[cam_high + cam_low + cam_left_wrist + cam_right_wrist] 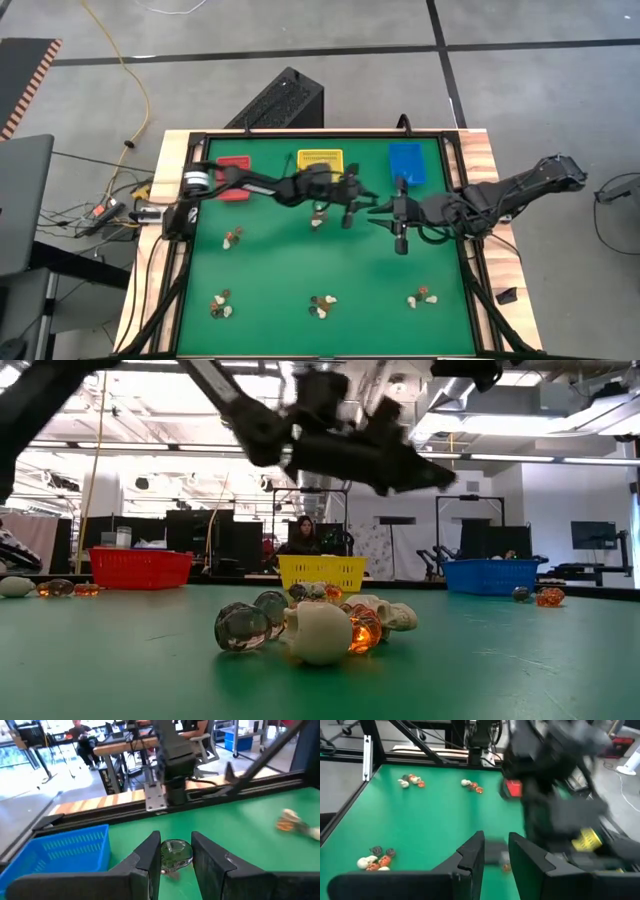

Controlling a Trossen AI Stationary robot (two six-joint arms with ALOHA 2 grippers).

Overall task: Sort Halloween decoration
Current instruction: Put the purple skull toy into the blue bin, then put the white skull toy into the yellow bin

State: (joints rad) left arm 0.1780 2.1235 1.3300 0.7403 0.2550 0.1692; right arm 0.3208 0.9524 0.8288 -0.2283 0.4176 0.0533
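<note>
Above the green mat (300, 280) I see my left gripper (175, 854) clamped on a see-through trinket (176, 854), right gripper (495, 851) alongside, its grasp I cannot tell.

The floor (300, 40) is grey concrete; a yellow cable (128, 75) lies there. Ceiling lights (180, 430) shine over desks (125, 747).

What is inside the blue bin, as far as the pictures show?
In the high view the blue bin looks bare inside, with no trinket visible. The left wrist view shows only its mesh wall and part of its floor; the low view sees only its outer wall, so a corner may be hidden.
</note>
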